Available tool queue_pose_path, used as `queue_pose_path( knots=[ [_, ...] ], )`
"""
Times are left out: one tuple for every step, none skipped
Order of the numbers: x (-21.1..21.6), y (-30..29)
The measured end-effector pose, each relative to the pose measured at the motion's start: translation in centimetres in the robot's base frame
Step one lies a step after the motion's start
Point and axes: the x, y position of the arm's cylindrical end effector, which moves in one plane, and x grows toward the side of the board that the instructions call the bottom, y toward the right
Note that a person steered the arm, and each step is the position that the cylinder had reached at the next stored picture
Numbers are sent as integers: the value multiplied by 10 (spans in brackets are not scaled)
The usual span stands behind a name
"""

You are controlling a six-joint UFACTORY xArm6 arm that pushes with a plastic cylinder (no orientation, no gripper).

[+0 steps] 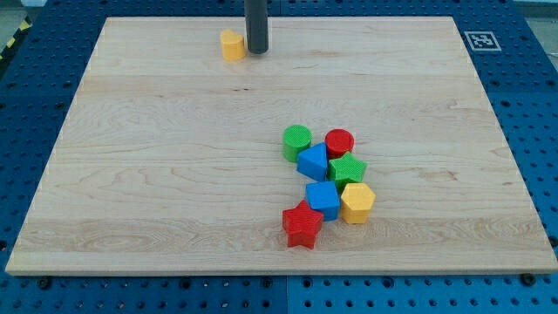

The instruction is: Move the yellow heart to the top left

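Observation:
The yellow heart (pixel 232 44) lies on the wooden board (pixel 157 174) near the view's top, left of centre. My tip (pixel 256 51) is the lower end of the dark rod and stands just to the right of the yellow heart, close to it or touching it.
A cluster of blocks lies right of centre toward the view's bottom: a green cylinder (pixel 296 140), a red cylinder (pixel 339 141), a blue triangle (pixel 313 162), a green star (pixel 347 169), a blue cube (pixel 323 199), a yellow hexagon (pixel 357 202), a red star (pixel 302 226).

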Motion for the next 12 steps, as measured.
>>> queue_pose_path(
  knots=[
    [0, 0],
    [-3, 5],
    [0, 7],
    [18, 7],
    [25, 7],
    [25, 7],
    [25, 0],
    [20, -26],
    [0, -43],
    [-20, -56],
    [-34, -65],
    [-42, -65]
  ],
)
